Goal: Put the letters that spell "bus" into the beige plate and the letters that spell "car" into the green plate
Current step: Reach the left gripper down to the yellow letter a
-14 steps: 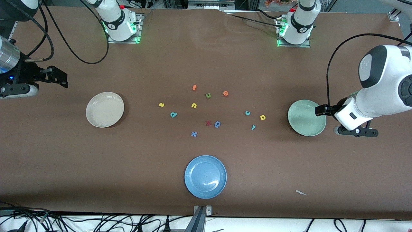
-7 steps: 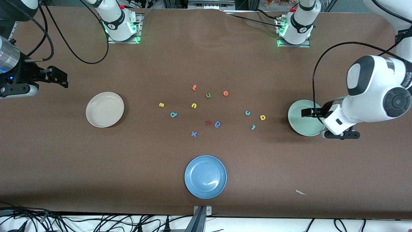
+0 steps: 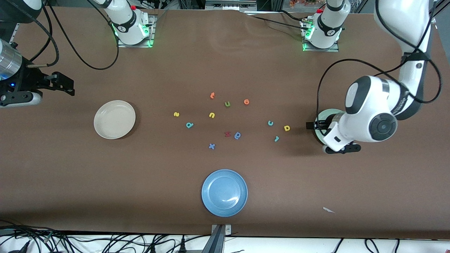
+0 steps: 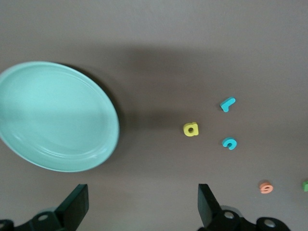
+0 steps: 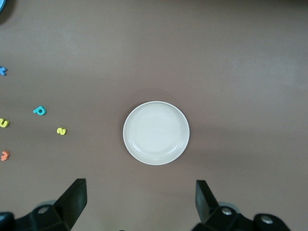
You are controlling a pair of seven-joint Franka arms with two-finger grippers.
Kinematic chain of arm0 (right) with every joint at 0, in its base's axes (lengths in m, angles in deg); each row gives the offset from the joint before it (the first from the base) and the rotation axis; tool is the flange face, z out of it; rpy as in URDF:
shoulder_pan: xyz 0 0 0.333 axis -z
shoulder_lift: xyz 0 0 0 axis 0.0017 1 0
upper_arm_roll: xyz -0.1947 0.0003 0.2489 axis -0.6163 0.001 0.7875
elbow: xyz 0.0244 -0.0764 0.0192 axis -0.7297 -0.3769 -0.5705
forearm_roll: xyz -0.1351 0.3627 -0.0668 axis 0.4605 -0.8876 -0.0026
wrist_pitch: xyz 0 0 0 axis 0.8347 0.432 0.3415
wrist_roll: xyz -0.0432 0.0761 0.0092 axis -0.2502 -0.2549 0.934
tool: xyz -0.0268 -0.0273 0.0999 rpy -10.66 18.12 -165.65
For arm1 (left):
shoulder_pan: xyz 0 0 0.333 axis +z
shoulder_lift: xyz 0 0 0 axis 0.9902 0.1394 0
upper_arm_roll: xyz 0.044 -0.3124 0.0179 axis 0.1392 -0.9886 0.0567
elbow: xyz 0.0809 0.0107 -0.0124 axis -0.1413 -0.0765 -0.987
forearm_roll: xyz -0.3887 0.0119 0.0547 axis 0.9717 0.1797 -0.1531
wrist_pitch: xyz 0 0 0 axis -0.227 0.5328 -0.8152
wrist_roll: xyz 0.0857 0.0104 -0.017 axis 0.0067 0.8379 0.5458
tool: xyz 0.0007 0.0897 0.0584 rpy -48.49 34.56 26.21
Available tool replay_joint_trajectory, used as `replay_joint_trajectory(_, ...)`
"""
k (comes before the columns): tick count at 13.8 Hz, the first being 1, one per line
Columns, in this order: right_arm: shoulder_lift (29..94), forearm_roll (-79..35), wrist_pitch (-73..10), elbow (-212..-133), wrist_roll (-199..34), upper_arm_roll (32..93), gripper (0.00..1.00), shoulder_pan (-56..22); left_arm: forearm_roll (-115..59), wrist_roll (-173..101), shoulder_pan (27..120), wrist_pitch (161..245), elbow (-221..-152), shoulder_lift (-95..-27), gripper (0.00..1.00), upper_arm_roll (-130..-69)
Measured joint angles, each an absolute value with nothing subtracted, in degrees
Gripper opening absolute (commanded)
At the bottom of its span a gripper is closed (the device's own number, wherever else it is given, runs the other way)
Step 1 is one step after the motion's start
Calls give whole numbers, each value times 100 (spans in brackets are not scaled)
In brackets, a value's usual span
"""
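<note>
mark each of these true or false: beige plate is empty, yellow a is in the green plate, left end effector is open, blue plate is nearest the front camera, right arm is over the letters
1. The beige plate is empty: true.
2. The yellow a lies in the green plate: false, it lies on the table beside that plate.
3. The left end effector is open: true.
4. The blue plate is the plate nearest the front camera: true.
5. The right end effector is over the letters: false, it waits open, high over the beige plate.
</note>
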State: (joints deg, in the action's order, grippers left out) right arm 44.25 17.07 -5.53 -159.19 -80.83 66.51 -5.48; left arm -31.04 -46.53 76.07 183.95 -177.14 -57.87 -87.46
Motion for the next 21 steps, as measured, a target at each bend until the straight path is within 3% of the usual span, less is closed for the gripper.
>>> replay_joint_trajectory(14, 4424, 1637, -559, -15909, -8083, 6652, 99, -548, -2981, -6438, 7198, 19323, -17743, -4924, 100, -8749)
replay_joint_trajectory(21, 4424, 1627, -558, -15890, -8083, 6668, 99, -563, -2981, -6823, 6994, 19850, -18088, -4736, 100, -8751)
